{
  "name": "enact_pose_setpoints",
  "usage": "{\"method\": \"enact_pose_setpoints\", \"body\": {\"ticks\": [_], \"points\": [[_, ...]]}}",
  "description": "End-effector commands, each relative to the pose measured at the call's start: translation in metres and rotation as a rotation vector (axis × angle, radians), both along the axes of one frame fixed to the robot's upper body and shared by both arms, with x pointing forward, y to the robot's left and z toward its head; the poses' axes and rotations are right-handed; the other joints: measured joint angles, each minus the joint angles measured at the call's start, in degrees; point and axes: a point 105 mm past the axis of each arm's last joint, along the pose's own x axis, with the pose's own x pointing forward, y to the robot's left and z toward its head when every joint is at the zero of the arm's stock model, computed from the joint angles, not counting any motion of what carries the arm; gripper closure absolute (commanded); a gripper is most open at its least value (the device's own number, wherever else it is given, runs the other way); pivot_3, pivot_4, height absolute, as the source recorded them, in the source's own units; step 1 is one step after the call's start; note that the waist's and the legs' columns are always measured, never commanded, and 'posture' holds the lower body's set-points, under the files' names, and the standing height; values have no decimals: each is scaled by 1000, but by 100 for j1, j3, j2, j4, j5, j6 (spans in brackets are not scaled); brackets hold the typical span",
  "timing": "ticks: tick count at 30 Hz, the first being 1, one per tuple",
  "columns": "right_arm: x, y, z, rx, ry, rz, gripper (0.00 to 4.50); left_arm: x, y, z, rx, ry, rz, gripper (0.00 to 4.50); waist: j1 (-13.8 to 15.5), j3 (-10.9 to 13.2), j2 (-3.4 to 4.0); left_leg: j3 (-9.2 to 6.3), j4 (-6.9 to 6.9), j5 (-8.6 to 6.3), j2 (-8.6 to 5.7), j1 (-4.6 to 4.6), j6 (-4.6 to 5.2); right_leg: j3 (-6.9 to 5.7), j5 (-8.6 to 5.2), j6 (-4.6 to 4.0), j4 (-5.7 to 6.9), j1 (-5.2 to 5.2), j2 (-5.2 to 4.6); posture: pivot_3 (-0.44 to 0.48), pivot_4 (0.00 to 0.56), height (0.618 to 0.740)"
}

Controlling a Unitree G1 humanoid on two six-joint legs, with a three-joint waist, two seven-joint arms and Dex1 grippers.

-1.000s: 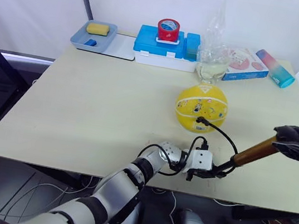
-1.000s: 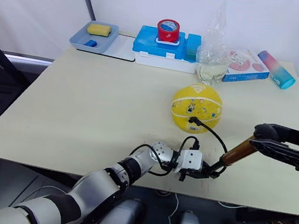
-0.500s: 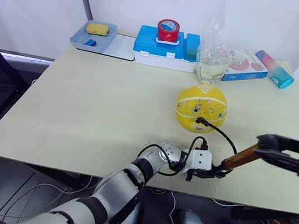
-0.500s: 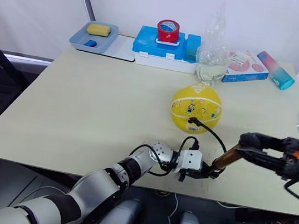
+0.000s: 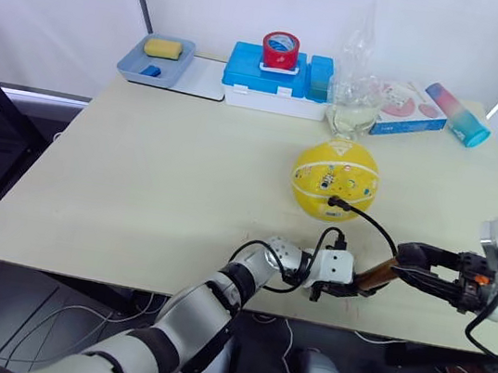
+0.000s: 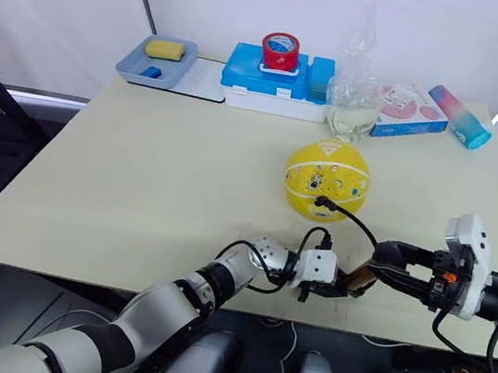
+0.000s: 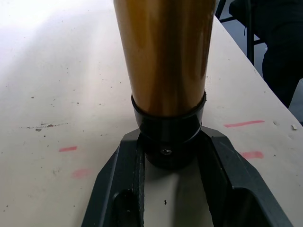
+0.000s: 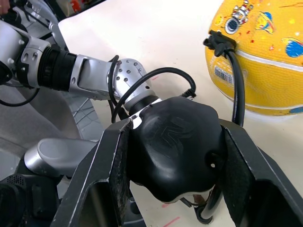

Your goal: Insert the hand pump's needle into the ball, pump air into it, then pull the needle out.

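- On the table (image 5: 137, 179), head views: ball (image 5: 335, 181) sits round, right of centre, just in front of a clear plastic bag (image 5: 356, 90). Black hose (image 5: 370, 221) runs from the ball's near face, arcs down to the hand pump (image 5: 376, 274) at the near edge. Needle fitting (image 5: 334, 200) is seated at the ball's surface; metal tip itself not visible, so judged inserted.
- Same views: left gripper (image 5: 346, 288) is at the pump's base end, right gripper (image 5: 409, 264) at the handle end. Very little copper tube shows between them, so the handle looks pushed nearly home — likely bottom of a stroke.
- Left wrist view: left gripper (image 7: 168, 163) has both fingers closed against the black end cap (image 7: 169, 137), copper tube rising from it. Grip covers the cap only, a narrow band. Pink marks on the table beside it.
- Right wrist view: right gripper (image 8: 173, 156) is clamped on the rounded black handle (image 8: 173, 146), fingers pressed to both sides. Hose goes taut-ish up to the fitting on the ball.
- Risks: cap could slip or twist out of the left fingers on the pull stroke, since the hold is shallow. Off-axis push or pull from the right arm would bend the rod or lever the pump loose.
- Nothing holds the ball; a hose tug could roll it or yank the needle out early.
- Pump is right at the table edge; a dropped grip puts it on the floor.
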Motion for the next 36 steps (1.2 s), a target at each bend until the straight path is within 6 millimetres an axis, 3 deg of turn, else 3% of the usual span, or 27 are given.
{"method": "enact_pose_setpoints", "body": {"ticks": [1,6,11,15,20,26,36], "points": [[11,-26,63,-31,-278,-115,2561,-28,-1,-32,130,83,-74,3398,1,3,6,0,0,0,-1,0,0,0,0,0,0,0,0,0,150,739],[3,-33,109,48,-438,-134,2561,-28,0,-32,134,82,-78,3398,-5,11,17,0,1,0,-1,-1,0,0,1,0,0,0,0,0,150,739],[-2,-47,129,80,-497,-191,2561,-28,1,-32,136,82,-80,3398,-6,14,20,0,0,0,0,-2,0,0,0,0,0,-2,0,0,150,739],[-5,-45,139,152,-531,-196,2561,-28,1,-33,139,82,-83,3398,-5,16,25,2,0,1,-1,-4,1,3,1,-1,1,-7,0,0,150,739],[1,-33,119,204,-505,-194,2561,-28,2,-33,142,83,-85,3398,-5,16,26,2,-1,1,0,-7,1,4,0,-1,4,-11,1,0,150,739],[17,-18,64,223,-440,-246,2561,-28,2,-33,141,83,-82,3398,-11,7,9,4,-1,1,1,1,1,6,0,0,9,-9,5,0,150,739],[24,-10,-21,139,-342,-307,2561,-27,3,-34,142,84,-80,3398,-21,-11,-3,2,-1,0,6,25,0,8,0,-1,14,7,11,0,150,739]]}}
